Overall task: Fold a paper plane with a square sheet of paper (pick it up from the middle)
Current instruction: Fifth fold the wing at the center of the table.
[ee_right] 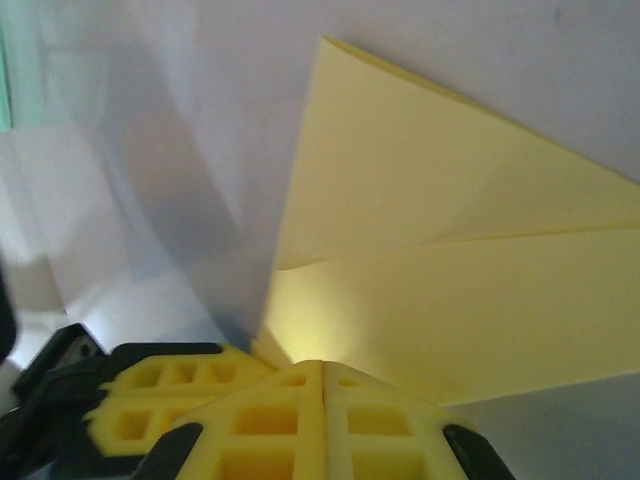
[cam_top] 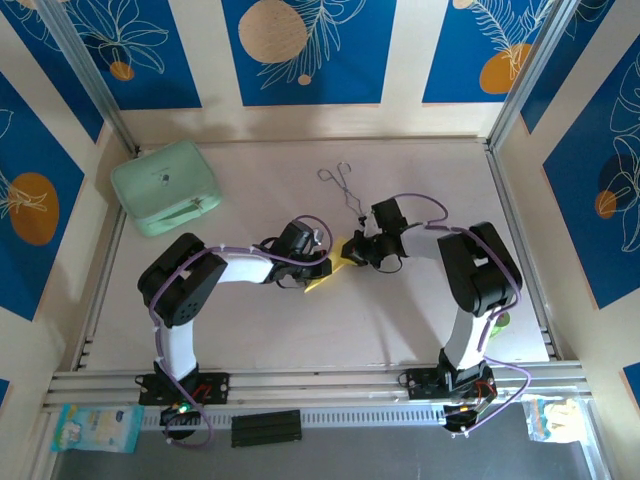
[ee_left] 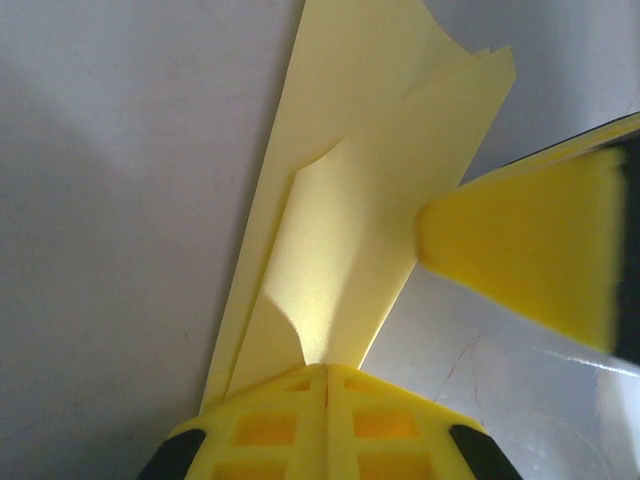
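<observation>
Paper sheet (cam_top: 334,270), yellow and creased into a layered wedge, was gripped from two sides, well to the right of the mint-green case (cam_top: 165,187) and nearer the arm bases than that case. The left end effector (cam_top: 322,268) was closed on the edge nearer the case. In the left wrist view its fingers (ee_left: 290,398) were pressed together with the paper's layers pinched between them. The right end effector (cam_top: 354,250) was closed on the edge farther from the case, and in the right wrist view its fingers (ee_right: 290,400) were shut on the paper where two flaps overlapped. Whether the wedge touched the bench (cam_top: 300,340) or hung just over it could not be told. Thin metal tongs (cam_top: 340,182) lay untouched, also to the right of the case.

The paper sheet was judged to be very light, thin and limp. Little force would be needed, and too hard a pull from both sides could tear it or slide the layers apart. Loose flaps were seen fanning open at the far end, so single layers were thought a poor hold. The stacked layers along the centre crease were judged the stiffest place to be gripped, with the pads laid flat across the fold.
</observation>
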You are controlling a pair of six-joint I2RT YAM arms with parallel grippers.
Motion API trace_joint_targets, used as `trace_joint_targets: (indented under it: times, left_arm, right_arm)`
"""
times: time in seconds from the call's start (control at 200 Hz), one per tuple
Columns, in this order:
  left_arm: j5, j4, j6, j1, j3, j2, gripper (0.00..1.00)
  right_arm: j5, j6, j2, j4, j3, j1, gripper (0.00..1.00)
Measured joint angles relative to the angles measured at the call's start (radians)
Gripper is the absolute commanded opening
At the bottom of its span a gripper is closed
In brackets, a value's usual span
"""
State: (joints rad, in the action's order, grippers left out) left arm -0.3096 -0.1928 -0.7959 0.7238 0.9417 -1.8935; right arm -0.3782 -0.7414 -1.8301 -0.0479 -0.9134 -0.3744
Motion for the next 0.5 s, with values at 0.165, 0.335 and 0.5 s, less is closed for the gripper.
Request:
trace_joint_targets:
  times: [0.165,0.335,0.5]
  left_arm:
    - [0.000,0.002,0.000,0.000,0.000,0.000,0.00]
    - [0.000,0.001,0.000,0.000,0.000,0.000,0.00]
    - [0.000,-0.006,0.000,0.000,-0.005,0.000,0.00]
  right_arm:
    - [0.006,-0.013,-0.029,0.026,0.007,-0.001,0.02]
    - [-0.017,-0.030,-0.029,0.071,0.034,0.031,0.02]
    - [-0.047,-0.053,-0.029,0.125,0.060,0.117,0.02]
